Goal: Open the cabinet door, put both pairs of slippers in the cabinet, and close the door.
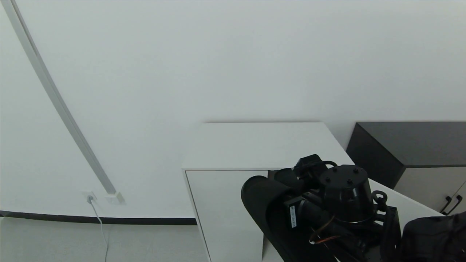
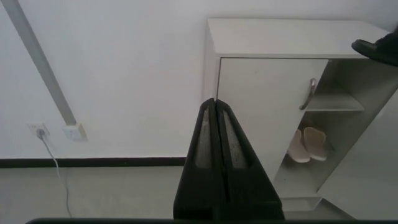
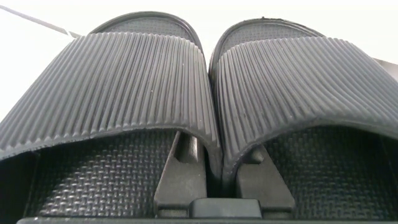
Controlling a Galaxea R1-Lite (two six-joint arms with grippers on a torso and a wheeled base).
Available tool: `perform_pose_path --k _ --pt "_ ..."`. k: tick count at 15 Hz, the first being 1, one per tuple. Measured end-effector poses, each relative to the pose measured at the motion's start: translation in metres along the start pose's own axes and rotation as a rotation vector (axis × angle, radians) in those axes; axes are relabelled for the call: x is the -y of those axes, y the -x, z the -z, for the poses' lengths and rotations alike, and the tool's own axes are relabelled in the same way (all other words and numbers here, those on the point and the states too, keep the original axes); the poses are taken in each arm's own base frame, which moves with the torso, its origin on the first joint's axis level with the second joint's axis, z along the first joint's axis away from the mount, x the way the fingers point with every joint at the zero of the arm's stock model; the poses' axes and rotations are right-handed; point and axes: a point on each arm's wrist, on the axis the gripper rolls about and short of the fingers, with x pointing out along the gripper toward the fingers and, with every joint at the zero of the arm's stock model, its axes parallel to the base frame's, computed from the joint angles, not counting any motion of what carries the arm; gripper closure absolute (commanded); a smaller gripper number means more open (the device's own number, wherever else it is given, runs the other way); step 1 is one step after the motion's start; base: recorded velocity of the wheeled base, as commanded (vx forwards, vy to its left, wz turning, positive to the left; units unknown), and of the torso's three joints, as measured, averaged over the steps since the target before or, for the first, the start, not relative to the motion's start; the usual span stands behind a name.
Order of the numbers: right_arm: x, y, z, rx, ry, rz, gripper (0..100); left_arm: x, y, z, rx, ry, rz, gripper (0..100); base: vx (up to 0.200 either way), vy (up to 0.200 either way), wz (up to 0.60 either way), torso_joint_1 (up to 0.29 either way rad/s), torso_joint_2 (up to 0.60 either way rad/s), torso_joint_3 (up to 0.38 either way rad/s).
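Nearest, the right pincer (image 3: 214,163) pinches a pair of dark slippers (image 3: 149,81). One finger is tucked under each strap, and the two inner side walls are squeezed together between them, so the slippers lie side by side with their toes pointing away from the wrist. They look like moulded rubber, with broad arched straps ribbed in fine lengthwise grooves and footbeds stamped with a small woven pattern. The pair hangs in front of the right half of the cabinet (image 2: 273,37), up near its top edge. Off to the left, the left pincer (image 2: 215,111) has its two long dark fingers pressed flat together with nothing in them, pointing at the cabinet's left side and well apart from it. The cabinet is a plain white box with smooth, flat panels. Its left door (image 2: 267,106) is closed and carries a curved metal handle (image 2: 309,93), while the right door (image 1: 407,205) stands open. Inside, under a thin shelf (image 2: 336,102), a pale pair of slippers (image 2: 308,144) sits in the lower compartment. Further right stands a dark cupboard (image 1: 411,142). On the far white wall are a slim metal strip (image 1: 54,98) and a socket with a plugged-in cable (image 1: 89,198).
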Motion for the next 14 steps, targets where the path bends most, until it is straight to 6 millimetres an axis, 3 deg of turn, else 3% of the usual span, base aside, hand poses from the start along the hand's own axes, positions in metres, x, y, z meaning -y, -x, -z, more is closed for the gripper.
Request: perform_pose_path --k 6,14 --pt "0.0001 0.0004 0.0015 -0.005 0.005 0.000 100 0.0000 0.0000 0.0000 0.000 0.000 0.000 100 0.000 -0.200 0.00 0.002 0.00 0.002" --pt "0.0006 0.0010 0.0030 -0.010 0.008 0.001 100 0.0000 0.0000 0.0001 0.000 0.000 0.000 100 0.000 0.000 -0.07 0.001 0.00 0.000"
